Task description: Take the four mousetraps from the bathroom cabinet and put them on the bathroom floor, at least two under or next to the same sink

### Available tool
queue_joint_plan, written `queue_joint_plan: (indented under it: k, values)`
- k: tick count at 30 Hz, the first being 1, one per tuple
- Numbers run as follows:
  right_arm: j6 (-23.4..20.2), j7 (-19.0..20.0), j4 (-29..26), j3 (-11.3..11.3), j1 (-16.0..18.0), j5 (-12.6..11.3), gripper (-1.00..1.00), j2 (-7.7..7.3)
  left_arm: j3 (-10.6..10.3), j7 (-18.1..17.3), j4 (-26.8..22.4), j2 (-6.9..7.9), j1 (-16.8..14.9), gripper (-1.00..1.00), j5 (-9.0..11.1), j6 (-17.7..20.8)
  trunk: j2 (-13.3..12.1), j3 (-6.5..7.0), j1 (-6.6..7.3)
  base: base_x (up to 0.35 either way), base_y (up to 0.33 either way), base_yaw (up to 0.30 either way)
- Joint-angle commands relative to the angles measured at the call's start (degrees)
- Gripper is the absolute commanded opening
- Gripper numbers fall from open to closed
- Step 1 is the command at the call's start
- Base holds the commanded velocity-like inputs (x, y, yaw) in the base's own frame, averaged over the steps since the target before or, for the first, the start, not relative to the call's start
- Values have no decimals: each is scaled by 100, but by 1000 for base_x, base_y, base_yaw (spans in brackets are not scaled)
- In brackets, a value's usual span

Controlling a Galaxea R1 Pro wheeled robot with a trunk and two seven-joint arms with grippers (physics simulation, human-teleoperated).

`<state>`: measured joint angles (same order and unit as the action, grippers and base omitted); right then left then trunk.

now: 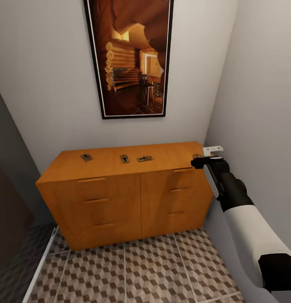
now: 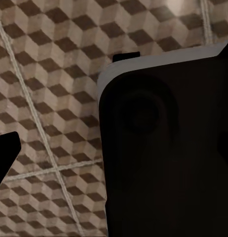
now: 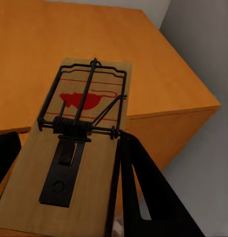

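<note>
Head view: three mousetraps (image 1: pixel 125 158) on cabinet (image 1: pixel 120 198); fourth mousetrap (image 3: pixel 77 148) between right gripper (image 1: pixel 203 161) fingers; bathroom floor (image 1: pixel 133 269) holds none visible.

Pale grey walls (image 1: pixel 48 84) meet in a narrow corner, evenly lit. A black-framed picture (image 1: pixel 130 57) of a log-cabin interior hangs on the back wall above an orange-brown cabinet (image 1: pixel 124 202) with slot-handled drawers. Below the cabinet lies a floor (image 1: pixel 149 269) of brown, beige and white cube-pattern tiles with pale grout.
</note>
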<state>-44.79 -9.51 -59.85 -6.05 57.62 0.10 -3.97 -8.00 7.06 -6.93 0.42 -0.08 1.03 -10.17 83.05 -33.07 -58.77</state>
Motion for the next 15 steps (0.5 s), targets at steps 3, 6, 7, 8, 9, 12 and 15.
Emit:
queue_joint_plan:
  k: [3,6,7,8,9,12,15]
  values:
    - [-22,-11,43,-19,4,-18,-100,-7,-47,32,-2,2,-1,100,11,-12,3,-5,4,-332,0,0]
    - [-16,-8,104,-19,4,-19,-100,-7,-47,32,-2,2,-1,100,11,-12,3,-5,4,-332,0,0]
    - [-11,-8,133,-19,4,-19,-100,-5,-46,32,-2,2,-1,100,11,-12,3,-5,4,-332,0,0]
    - [-10,-7,149,-19,4,-19,-100,-4,-45,32,-2,2,-1,100,11,-12,3,-5,4,-332,0,0]
    - [-7,-7,182,-19,4,-19,-100,-2,-45,32,-2,2,1,100,11,-12,3,-5,4,-332,0,0]
    - [3,1,302,-19,4,-19,-100,1,-48,32,-2,2,1,100,11,-12,3,-5,4,-332,0,0]
    - [72,12,508,-19,4,-23,-100,7,-48,32,-2,2,0,100,13,-12,3,-5,4,-333,0,0]
